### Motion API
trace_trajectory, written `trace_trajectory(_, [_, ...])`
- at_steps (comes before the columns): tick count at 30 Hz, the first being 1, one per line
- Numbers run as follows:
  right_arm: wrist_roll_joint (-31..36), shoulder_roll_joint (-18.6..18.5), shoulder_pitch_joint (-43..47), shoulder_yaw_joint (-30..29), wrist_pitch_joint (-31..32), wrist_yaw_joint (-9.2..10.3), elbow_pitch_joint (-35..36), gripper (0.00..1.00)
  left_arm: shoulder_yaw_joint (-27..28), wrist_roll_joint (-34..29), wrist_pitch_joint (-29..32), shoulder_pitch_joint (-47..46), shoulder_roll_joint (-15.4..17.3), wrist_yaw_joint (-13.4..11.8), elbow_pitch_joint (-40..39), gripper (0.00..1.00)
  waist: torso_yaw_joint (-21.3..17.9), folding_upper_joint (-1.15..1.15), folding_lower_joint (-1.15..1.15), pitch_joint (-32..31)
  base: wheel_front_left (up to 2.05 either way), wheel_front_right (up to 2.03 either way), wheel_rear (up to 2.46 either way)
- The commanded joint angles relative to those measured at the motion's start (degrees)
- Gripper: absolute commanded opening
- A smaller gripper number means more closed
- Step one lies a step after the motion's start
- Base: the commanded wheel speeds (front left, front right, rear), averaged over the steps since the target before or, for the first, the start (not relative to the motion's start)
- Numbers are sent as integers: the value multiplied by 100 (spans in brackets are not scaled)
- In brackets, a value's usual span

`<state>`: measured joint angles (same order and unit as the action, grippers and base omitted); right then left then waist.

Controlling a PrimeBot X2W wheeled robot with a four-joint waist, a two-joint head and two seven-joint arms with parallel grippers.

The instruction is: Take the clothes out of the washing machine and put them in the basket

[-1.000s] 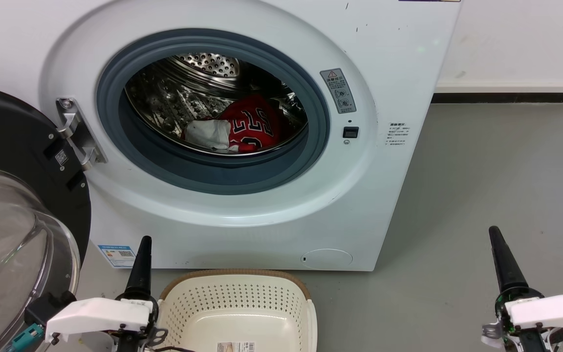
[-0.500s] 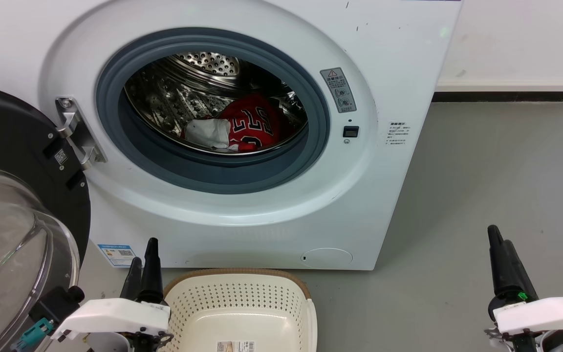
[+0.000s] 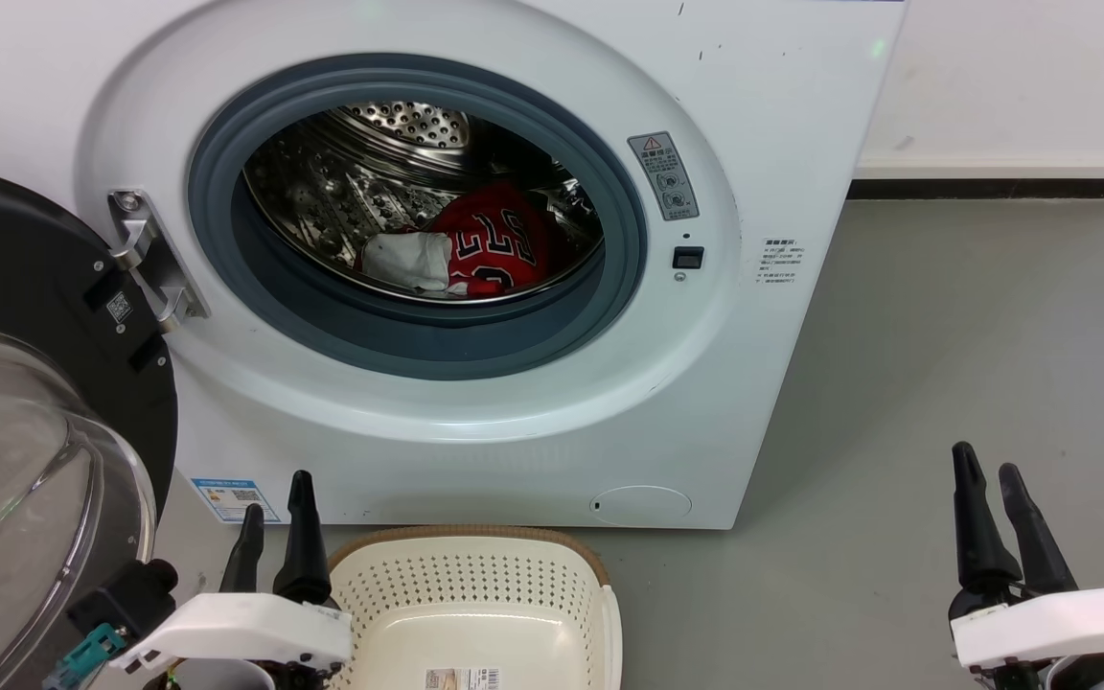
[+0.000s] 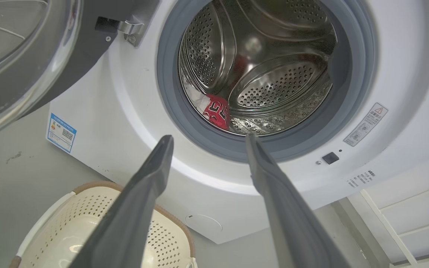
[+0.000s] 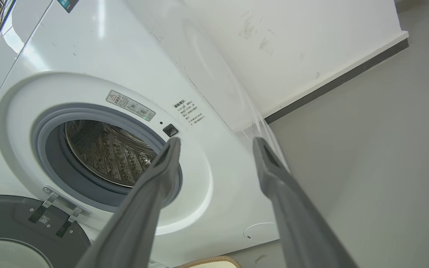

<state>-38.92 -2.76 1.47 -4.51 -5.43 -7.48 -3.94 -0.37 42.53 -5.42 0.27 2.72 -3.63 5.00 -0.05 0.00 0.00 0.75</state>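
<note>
The white washing machine (image 3: 763,125) stands with its glass door (image 3: 25,460) swung open to the left. Inside the steel drum (image 3: 351,182) lie the clothes: a red jersey (image 3: 499,244) with black-and-white lettering and an off-white cloth (image 3: 408,261) beside it. From the left wrist the jersey (image 4: 217,111) shows low in the drum. The cream basket (image 3: 475,613) sits on the floor before the machine, empty. My left gripper (image 3: 276,494) is open beside the basket's left rim. My right gripper (image 3: 985,465) is open over bare floor at the right.
Grey floor (image 3: 974,326) spreads to the right of the machine, up to a white wall with a dark skirting (image 3: 993,190). The open door takes up the left side. The door hinge (image 3: 145,259) juts out at the opening's left edge.
Both grippers have turned: each showed a single tip a second ago and now shows two spread fingers. The left gripper shifted slightly right. The clothes and basket have not moved.
</note>
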Motion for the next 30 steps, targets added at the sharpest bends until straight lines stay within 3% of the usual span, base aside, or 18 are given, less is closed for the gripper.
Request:
trace_trajectory(1, [158, -20, 10, 12, -47, -2, 106, 100, -20, -135, -57, -4, 14, -35, -103, 100, 2, 0, 0, 0, 0, 0, 0])
trace_trajectory(30, [2189, -20, 277, 95, -491, -1, 436, 100, -204, -2058, -500, 254, 18, -288, -343, 100, 2, 0, 0, 10, 0, 0, 0])
